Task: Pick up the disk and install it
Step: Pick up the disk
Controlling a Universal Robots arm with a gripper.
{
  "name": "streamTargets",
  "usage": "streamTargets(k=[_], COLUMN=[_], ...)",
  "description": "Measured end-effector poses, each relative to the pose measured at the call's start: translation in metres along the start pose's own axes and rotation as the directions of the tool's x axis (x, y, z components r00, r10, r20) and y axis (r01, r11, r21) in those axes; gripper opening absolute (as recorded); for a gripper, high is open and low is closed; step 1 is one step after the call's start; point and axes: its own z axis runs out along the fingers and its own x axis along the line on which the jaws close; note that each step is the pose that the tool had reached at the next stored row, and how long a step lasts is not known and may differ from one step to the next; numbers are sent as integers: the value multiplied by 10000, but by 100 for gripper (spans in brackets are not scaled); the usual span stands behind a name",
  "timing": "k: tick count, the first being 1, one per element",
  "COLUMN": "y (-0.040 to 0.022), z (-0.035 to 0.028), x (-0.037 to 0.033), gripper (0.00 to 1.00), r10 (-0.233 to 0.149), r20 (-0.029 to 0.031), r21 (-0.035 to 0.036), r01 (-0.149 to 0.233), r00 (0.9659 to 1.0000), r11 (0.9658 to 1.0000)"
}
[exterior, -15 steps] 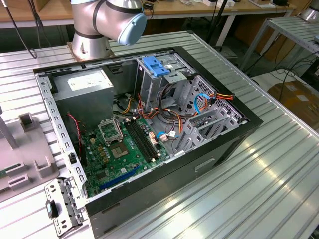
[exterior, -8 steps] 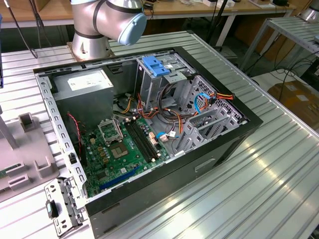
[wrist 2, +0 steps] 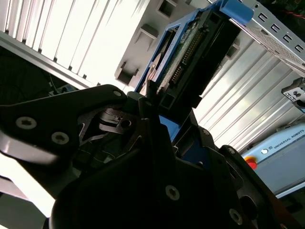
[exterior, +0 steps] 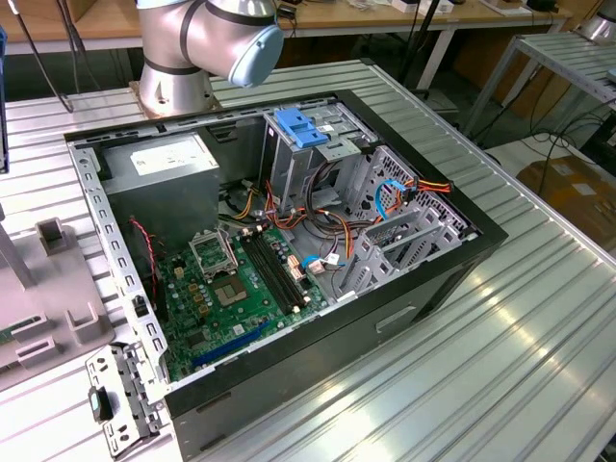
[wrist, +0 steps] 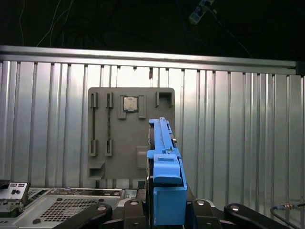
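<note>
In both wrist views my gripper (wrist: 164, 212) is shut on the disk (wrist: 164, 162). The disk is seen edge-on, with its blue plastic side rail facing the first wrist camera. In the second wrist view the disk (wrist 2: 190, 57) juts out from the black gripper (wrist 2: 159, 112), showing its connector edge and blue rail. It hangs in the air over the grey holder plate (wrist: 119, 138), apart from it. In the exterior view the open computer case (exterior: 289, 241) lies on the table, with its metal drive cage (exterior: 318, 154) under a blue handle (exterior: 300, 128).
The arm's base and elbow (exterior: 202, 43) stand behind the case. Inside the case are a grey power supply (exterior: 164, 168), a green motherboard (exterior: 236, 284) and loose cables (exterior: 318, 226). The grey holder plate (exterior: 38, 318) lies at the exterior view's left on the ribbed aluminium table (exterior: 481, 346).
</note>
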Motion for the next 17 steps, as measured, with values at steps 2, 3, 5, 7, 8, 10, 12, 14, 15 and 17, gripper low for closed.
streamTargets(k=[2, 3, 5, 7, 8, 10, 12, 14, 15, 17], y=[0, 0, 1, 1, 1, 1, 2, 3, 4, 5], z=[-1, -1, -7, -19, -26, -49, -76, -97, -106, -122], x=[18, 22, 25, 26, 26, 26, 29, 33, 35, 41], gripper=[37, 37, 37, 37, 37, 37, 37, 37, 37, 37], r10=[0, 0, 1, 0, 0, 0, 1, 8, 13, 26], r20=[0, 0, -1, -1, 0, 0, 0, 0, 0, 2], r21=[0, 0, -2, -1, 0, 0, 1, 1, 1, 2], r01=[0, 0, -1, 0, 0, 0, -1, -8, -13, -26], r00=[10000, 10000, 10000, 10000, 10000, 10000, 10000, 10000, 10000, 10000], r11=[10000, 10000, 10000, 10000, 10000, 10000, 10000, 10000, 10000, 10000])
